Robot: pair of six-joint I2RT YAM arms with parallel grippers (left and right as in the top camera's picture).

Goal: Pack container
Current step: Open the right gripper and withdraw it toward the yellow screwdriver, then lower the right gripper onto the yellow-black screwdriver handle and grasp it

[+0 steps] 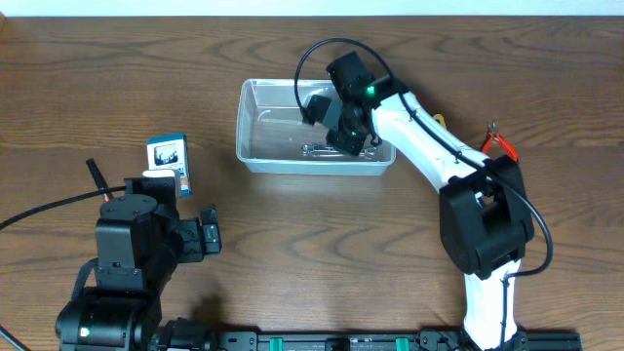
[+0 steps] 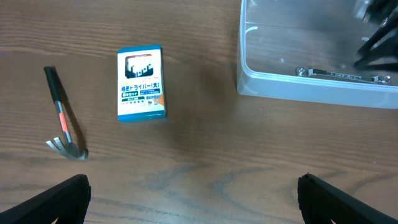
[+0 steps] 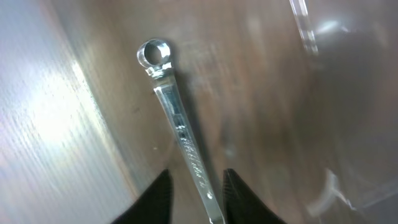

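Hammer [image 2: 62,115] sits twd the left edge of the table [image 1: 322,253]. Its long axis runs roughly far-to-near, claw head at the near end, black handle pointing to the far edge. Just right of it is the blue/white box [image 2: 142,83], lying flat, apart from the hammer.

L gripper [image 1: 208,239] hangs near the near-left corner w/ fingers wide apart and nothing in them. Hammer and box both lie beyond it, a bit to its left, w/ bare wood between.

The container [image 1: 244,127] is mid-table, close to the far edge, long side along that edge. Inside, a wrench [image 3: 180,124] lies flat on the floor by the near wall, ring end away from the R wrist cam.

R gripper [image 3: 196,180] is above the wrench, fingers clear of its shaft. They're slightly apart, so it looks unclamped.

Orange-handled pliers [image 1: 502,146] lie twd the right edge, by the R arm.

Judgement: wrench is packed. Hammer and box are left for the L arm, which is nearer. The handle is crosswise to a reach from the container side, so the wrist prob needs turning. The R arm blocks the right half of the bin, so drop at the left half.
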